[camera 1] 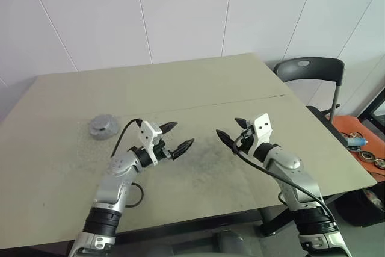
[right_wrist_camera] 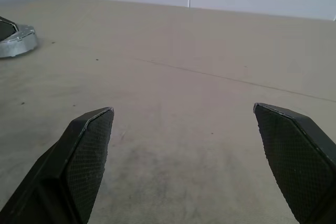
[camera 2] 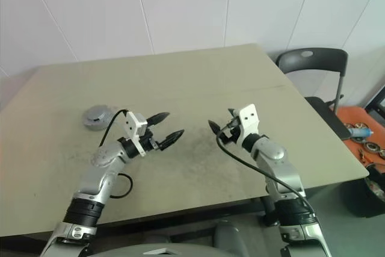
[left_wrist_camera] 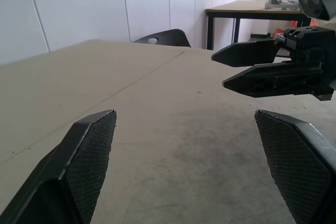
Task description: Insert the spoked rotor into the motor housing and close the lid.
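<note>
object: a round silvery-grey metal puck (camera 1: 103,127), probably the closed motor housing; spokes and windings can't be made out
pose: lying flat, with a raised centre above a wider base rim
place: on the table's left part, well in from the left edge
contact: alone, touching nothing else

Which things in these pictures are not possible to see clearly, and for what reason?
- Grey round part on the table: too small in the head views to tell rotor, housing or lid.
- The same part in the right wrist view: cut off by the picture edge.
- Objects on the far table in the left wrist view: too distant to identify.
- Items on the orange surface: cut off by the edge.
</note>
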`<state>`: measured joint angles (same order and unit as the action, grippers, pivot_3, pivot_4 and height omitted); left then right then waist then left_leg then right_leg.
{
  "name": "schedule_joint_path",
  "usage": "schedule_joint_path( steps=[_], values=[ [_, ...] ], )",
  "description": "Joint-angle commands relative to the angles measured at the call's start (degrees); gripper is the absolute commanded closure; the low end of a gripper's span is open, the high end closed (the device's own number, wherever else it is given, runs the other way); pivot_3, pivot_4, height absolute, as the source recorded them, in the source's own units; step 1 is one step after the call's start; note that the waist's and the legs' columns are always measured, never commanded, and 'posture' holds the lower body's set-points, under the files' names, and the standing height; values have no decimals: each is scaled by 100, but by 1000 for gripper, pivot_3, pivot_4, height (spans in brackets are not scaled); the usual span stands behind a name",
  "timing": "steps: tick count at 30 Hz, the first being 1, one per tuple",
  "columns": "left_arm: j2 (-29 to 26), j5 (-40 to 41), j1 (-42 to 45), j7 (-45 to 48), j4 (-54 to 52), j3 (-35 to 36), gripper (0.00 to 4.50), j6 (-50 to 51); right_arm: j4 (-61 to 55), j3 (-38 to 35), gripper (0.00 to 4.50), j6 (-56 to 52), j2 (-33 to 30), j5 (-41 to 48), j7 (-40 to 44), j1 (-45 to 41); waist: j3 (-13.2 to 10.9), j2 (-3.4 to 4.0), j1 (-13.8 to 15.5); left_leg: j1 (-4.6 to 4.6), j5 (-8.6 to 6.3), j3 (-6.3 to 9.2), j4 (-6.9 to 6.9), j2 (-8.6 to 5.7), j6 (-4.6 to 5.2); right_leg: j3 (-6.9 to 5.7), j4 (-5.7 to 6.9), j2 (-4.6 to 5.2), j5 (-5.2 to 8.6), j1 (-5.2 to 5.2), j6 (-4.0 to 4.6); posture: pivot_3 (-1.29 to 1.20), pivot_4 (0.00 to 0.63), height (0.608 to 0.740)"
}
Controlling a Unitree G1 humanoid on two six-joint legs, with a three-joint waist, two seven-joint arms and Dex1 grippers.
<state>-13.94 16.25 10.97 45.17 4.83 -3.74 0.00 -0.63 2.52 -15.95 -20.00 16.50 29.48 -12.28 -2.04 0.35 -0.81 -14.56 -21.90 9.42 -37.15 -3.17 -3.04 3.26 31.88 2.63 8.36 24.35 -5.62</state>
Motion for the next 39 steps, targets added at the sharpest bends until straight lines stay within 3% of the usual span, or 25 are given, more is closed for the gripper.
schedule_joint_path(
  steps=[1, 14, 39],
  values=[
    [6, -117, -38, -66, 18, -32, 0, -275, -90, -24, 43, 3, -35, 52, 244, -188, 0, 0, 1, 0, 0, 0, 0, 0, 0, 0, 0, 0, 0, 0, 0, 0, 0, 740],
    [282, -411, -28, -325, 120, -315, 0, -494, -20, -79, 43, -26, -58, 10, 454, -264, 0, 0, 9, -2, 0, 0, 0, -1, 0, 0, -6, 1, 0, -2, 0, 0, 0, 740],
    [155, -353, -194, -315, 47, -297, 0, -720, 3, -93, 43, -25, -77, -15, 513, -282, -1, 0, 6, -2, 0, 0, 1, -1, 0, 0, -7, 1, 1, -2, -1, 0, 0, 740]
  ],
)
